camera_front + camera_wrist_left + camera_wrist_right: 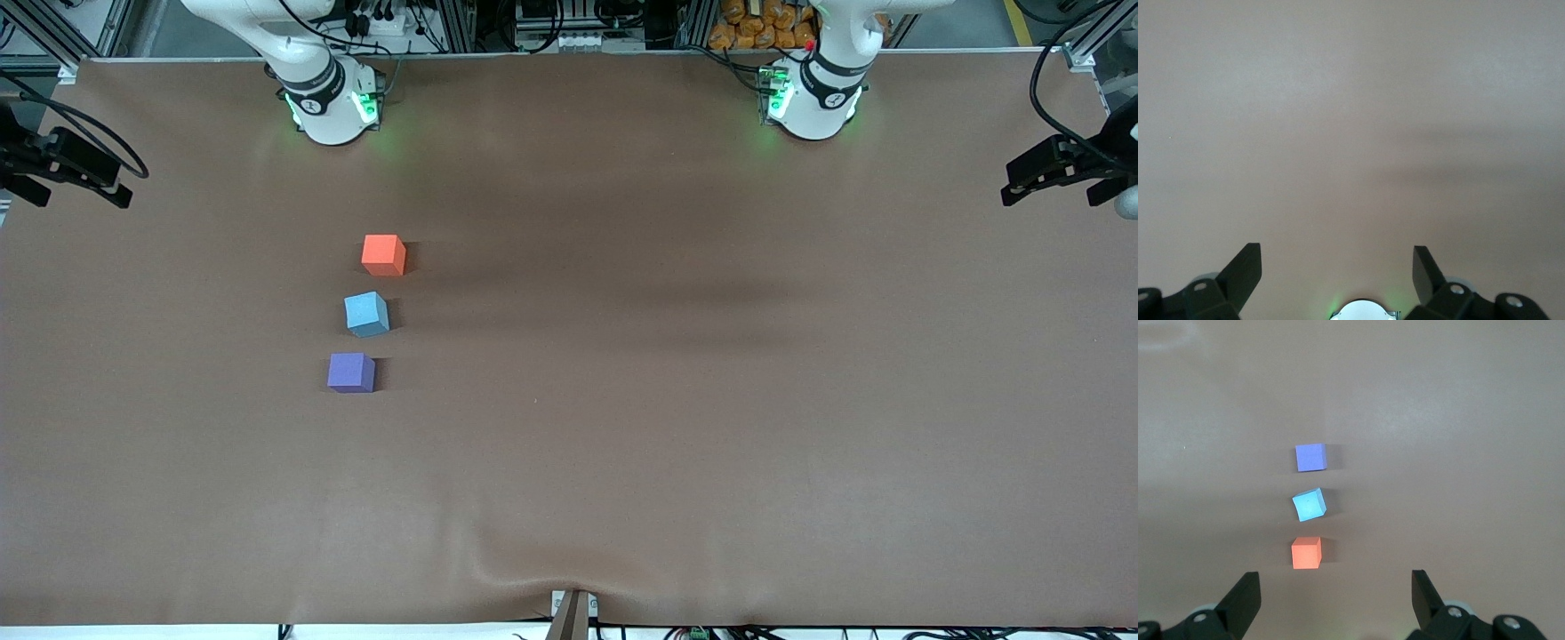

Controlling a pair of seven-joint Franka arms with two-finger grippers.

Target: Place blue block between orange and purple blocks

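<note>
Three small cubes stand in a line on the brown table toward the right arm's end. The orange block (383, 255) is farthest from the front camera and the purple block (351, 372) is nearest. The blue block (366, 314) sits between them, slightly turned and touching neither. The right wrist view shows the orange (1306, 553), blue (1309, 505) and purple (1310, 458) blocks far below. My right gripper (1335, 580) is open and empty, high above the table near the orange block. My left gripper (1336, 257) is open and empty, high over bare table. Both hands show in the front view.
The two arm bases (331, 102) (811, 98) stand at the table's edge farthest from the front camera. My black grippers (71, 164) (1058, 169) reach in at both ends. The brown cloth (622, 400) has a wrinkle at the edge nearest the front camera.
</note>
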